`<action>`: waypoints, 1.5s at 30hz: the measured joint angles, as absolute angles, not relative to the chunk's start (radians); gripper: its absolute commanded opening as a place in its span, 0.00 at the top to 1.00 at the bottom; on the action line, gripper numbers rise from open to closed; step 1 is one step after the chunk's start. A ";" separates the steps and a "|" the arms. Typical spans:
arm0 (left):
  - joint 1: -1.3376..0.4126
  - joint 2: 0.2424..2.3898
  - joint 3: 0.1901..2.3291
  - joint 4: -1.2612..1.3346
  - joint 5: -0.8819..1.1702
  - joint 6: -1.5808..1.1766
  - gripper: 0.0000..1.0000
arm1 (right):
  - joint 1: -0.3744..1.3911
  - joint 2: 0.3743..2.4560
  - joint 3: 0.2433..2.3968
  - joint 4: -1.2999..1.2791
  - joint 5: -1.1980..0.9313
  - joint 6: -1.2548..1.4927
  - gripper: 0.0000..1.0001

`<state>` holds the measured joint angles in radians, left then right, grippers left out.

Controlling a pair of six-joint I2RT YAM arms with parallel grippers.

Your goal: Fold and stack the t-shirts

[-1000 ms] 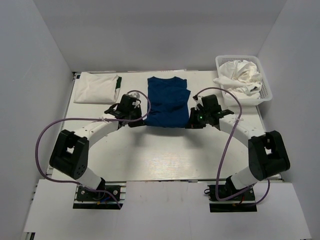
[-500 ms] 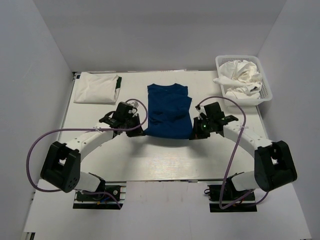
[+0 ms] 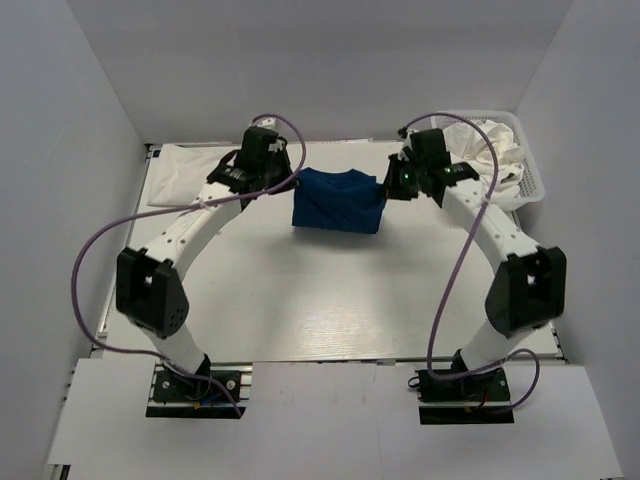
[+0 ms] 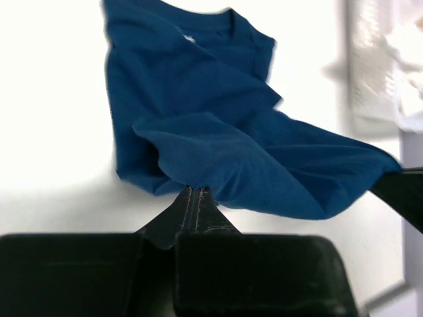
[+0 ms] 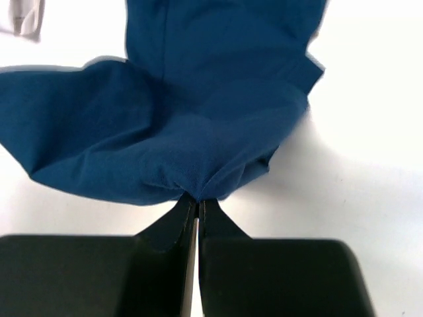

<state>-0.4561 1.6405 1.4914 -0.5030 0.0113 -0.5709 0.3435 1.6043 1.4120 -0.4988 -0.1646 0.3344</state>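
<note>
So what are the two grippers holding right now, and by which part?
Both hold the blue t-shirt. The left gripper pinches a bunch of cloth at its left edge, the right gripper at its right edge, jaws shut.

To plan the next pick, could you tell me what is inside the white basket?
Crumpled white t-shirts fill the basket. Their number and anything beneath them is hidden; the right arm covers its left part.

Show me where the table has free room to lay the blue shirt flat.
The widest bare patch of the table lies between the blue shirt and the arm bases. The far edge is crowded: folded white shirt left, basket right, left gripper and right gripper pinching the blue shirt between.
</note>
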 measured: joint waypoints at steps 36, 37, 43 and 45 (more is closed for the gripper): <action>-0.324 2.454 2.177 -0.525 0.066 -0.523 0.00 | 0.180 2.431 2.119 -0.452 -0.396 0.325 0.10; -0.324 2.426 2.121 -0.510 0.071 -0.523 0.00 | 0.184 2.397 2.080 -0.441 -0.388 0.310 0.10; -0.330 2.336 1.940 -0.493 0.099 -0.523 0.00 | 0.215 2.196 1.892 -0.475 -0.331 0.268 0.10; -0.336 2.336 1.938 -0.493 0.107 -0.523 0.02 | 0.228 2.183 1.885 -0.484 -0.310 0.265 0.10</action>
<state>-0.3363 2.3360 1.9385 -0.4934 0.1066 -0.5232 0.2283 2.1830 1.8854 -0.4843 -0.3099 0.2653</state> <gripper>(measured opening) 0.988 0.902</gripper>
